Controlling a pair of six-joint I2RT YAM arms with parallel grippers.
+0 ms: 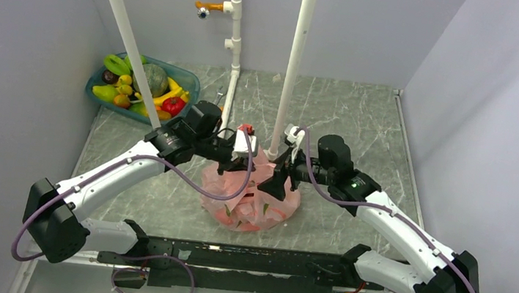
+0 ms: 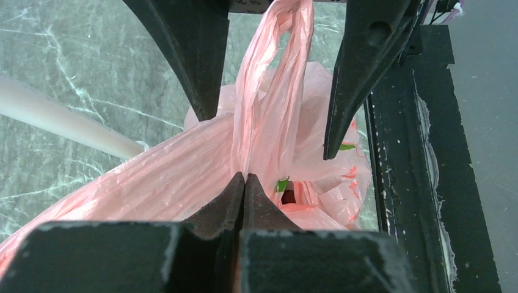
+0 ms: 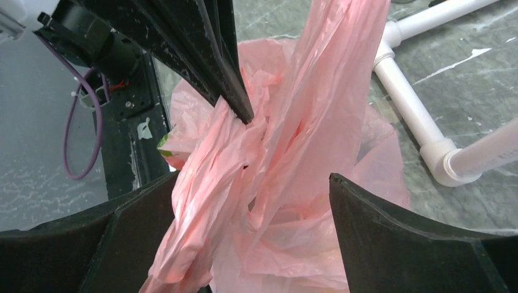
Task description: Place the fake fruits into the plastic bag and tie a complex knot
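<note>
The pink plastic bag (image 1: 250, 203) sits at the table's middle between both arms, with fake fruits (image 1: 242, 217) showing faintly through its film. My left gripper (image 2: 244, 179) is shut on a stretched band of the bag (image 2: 183, 177) just below a raised handle loop (image 2: 275, 79). My right gripper (image 3: 253, 177) is open, its fingers (image 3: 379, 226) standing wide on either side of the bunched, twisted film (image 3: 287, 122) without pinching it. A dark red and green fruit (image 2: 287, 195) peeks from the bag's mouth. I cannot make out a knot in the bunched film.
A teal basin (image 1: 189, 78) at the back left holds more fake fruits (image 1: 138, 88). Two white pipes (image 1: 291, 69) rise beside the bag, with a pipe base (image 3: 409, 104) lying close behind it. The black rail (image 1: 229, 257) runs along the near edge.
</note>
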